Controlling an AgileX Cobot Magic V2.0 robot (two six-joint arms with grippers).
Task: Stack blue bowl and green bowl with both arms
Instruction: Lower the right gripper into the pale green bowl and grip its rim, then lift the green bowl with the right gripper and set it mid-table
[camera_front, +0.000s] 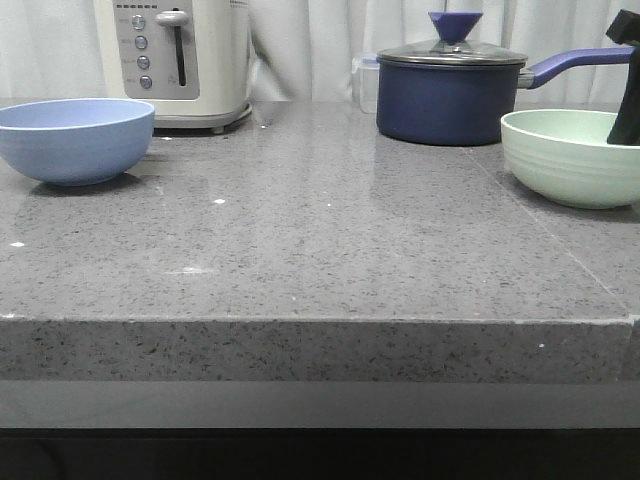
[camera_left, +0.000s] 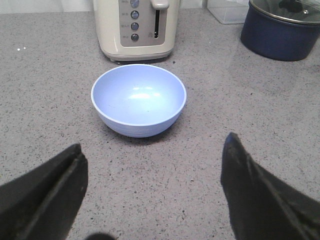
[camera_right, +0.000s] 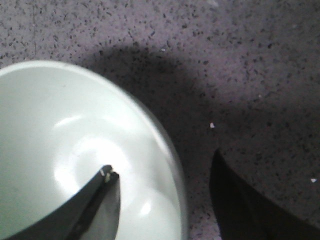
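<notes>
Two bowls, one toaster, one lidded saucepan, one clear container on a grey speckled bench (camera_front: 320, 250). Blue bowl (camera_front: 72, 140) stands upright at the bench's left, just in front of the toaster (camera_front: 175, 60); green bowl (camera_front: 572, 155) stands upright at the right, just in front of the dark blue saucepan (camera_front: 450, 95) w/ glass lid and blue knob. Bowls well apart. Clear container (camera_front: 365, 80) sits behind, beside the saucepan. Toaster panel has four round buttons and a slide lever; its small markings are too blurred to read; no brand legible.

Left pincer (camera_left: 152, 170): open, fingers spread wide, hanging above the bench short of the blue bowl, touching nothing. Right pincer (camera_right: 162, 180): open, straddling the green bowl's rim, one finger (camera_right: 102, 197) inside over the whitish bottom, the other outside over the bench; wall between them, not yet clamped. In front view the right arm (camera_front: 628, 90) comes down at the bowl's far right side.
</notes>
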